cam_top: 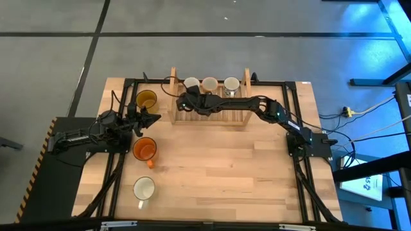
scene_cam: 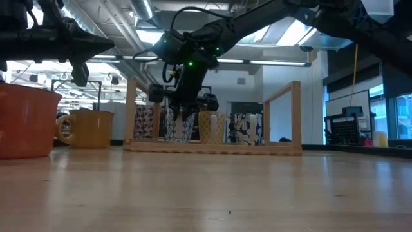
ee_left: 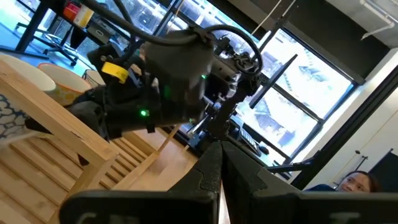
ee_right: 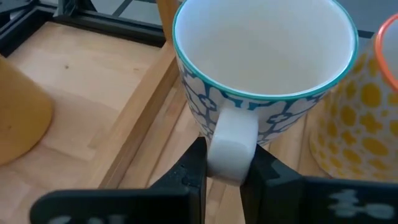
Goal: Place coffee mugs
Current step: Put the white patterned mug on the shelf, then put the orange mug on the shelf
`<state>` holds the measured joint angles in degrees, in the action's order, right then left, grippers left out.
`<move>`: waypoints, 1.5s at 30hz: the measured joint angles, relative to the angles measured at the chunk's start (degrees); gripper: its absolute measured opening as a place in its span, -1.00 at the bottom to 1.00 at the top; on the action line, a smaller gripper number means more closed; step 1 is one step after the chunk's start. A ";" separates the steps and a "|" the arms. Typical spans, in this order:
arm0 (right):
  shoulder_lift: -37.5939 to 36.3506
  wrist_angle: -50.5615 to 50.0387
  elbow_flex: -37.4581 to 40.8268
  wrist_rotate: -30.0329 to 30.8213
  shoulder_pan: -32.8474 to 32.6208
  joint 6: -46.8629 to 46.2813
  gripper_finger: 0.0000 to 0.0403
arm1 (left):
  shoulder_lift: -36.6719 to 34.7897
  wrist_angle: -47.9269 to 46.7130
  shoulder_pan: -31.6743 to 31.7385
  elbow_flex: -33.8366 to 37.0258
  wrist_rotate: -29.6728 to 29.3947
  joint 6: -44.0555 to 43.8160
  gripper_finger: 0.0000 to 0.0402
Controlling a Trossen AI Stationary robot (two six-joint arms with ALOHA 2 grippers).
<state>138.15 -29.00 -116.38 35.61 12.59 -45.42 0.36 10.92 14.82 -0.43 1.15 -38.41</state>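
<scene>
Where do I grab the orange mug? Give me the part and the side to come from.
Probably its handle: the orange mug stands upright, mouth up, and the handle sticks out away from the slatted tray. Come down from above, jaws astride the handle.

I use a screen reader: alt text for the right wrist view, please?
The right gripper pinches the handle of a white mug with a blue pattern and teal rim, above the slatted wooden tray, beside a yellow-dotted mug.
</scene>
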 joint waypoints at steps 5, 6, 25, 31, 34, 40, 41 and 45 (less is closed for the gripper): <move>0.43 2.32 0.00 -0.74 0.68 2.50 -0.80 | 0.00 -0.12 -0.01 -0.01 0.00 0.00 -0.98; 0.48 2.65 0.00 -1.68 0.69 2.75 -0.80 | 0.00 -0.22 0.01 -0.02 0.00 0.00 -0.98; 1.29 2.98 -0.07 -2.73 1.45 2.20 -0.54 | 0.00 -1.53 0.00 -0.01 -0.13 0.00 -0.98; 1.29 3.31 -0.09 -2.63 1.33 2.24 -0.36 | 0.00 -1.51 -0.01 -0.02 -0.15 0.00 -0.98; 1.28 3.09 -0.09 -2.64 1.30 2.38 -0.22 | 0.00 -1.51 0.00 -0.02 -0.17 0.00 -0.98; -1.89 0.01 -0.09 -4.57 0.31 2.24 0.06 | 0.00 -1.47 0.01 -0.01 -0.20 0.00 -0.98; -2.83 -0.62 -0.13 -4.84 0.02 2.35 0.09 | 0.00 -1.46 0.01 -0.01 -0.20 0.00 -0.98; -5.82 -6.10 -0.23 -5.25 -1.75 2.32 0.13 | 0.00 -1.44 0.00 -0.02 -0.49 0.00 -0.98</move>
<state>132.33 -35.10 -116.61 30.36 10.84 -43.10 0.36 9.48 14.81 -0.45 0.66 -38.41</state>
